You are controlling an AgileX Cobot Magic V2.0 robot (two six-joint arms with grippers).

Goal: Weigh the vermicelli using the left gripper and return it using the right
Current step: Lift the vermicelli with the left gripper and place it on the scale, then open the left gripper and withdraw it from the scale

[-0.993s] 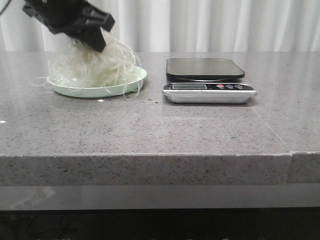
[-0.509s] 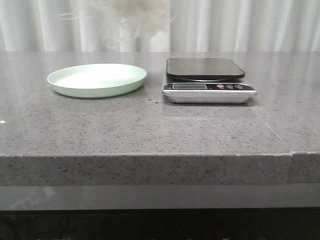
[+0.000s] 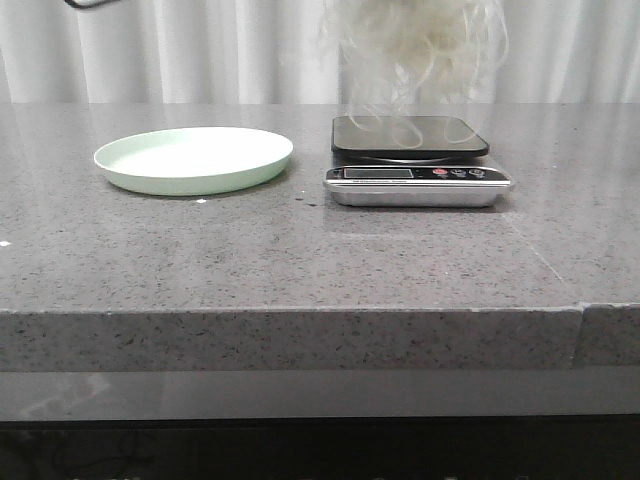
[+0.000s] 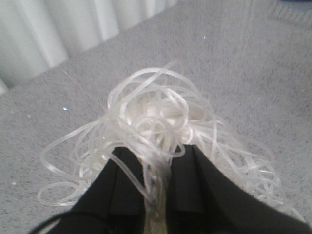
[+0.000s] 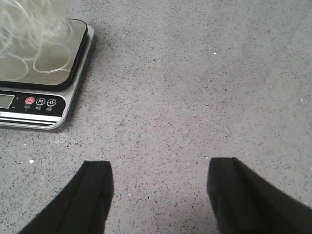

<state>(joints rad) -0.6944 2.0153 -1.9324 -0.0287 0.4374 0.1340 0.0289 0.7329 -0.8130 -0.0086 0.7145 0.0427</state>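
Observation:
The vermicelli [image 3: 415, 45], a fluffy whitish tangle, hangs in the air above the black-topped kitchen scale [image 3: 410, 137], its lowest loops close over the platform. In the left wrist view my left gripper [image 4: 158, 153] is shut on the vermicelli [image 4: 156, 114], strands pinched between its black fingers. The gripper itself is out of the front view. The pale green plate [image 3: 193, 158] lies empty to the left of the scale. My right gripper [image 5: 158, 175] is open and empty over bare table, beside the scale [image 5: 41, 73], where vermicelli strands [image 5: 24, 34] hang over the platform.
The scale's silver front carries a display and buttons [image 3: 420, 174]. The grey speckled table [image 3: 300, 250] ends at a front edge near me. White curtains [image 3: 200, 50] hang behind the table.
The vermicelli was lifted off the green plate and carried right, from above the plate to above the scale. The left arm has left the front view.

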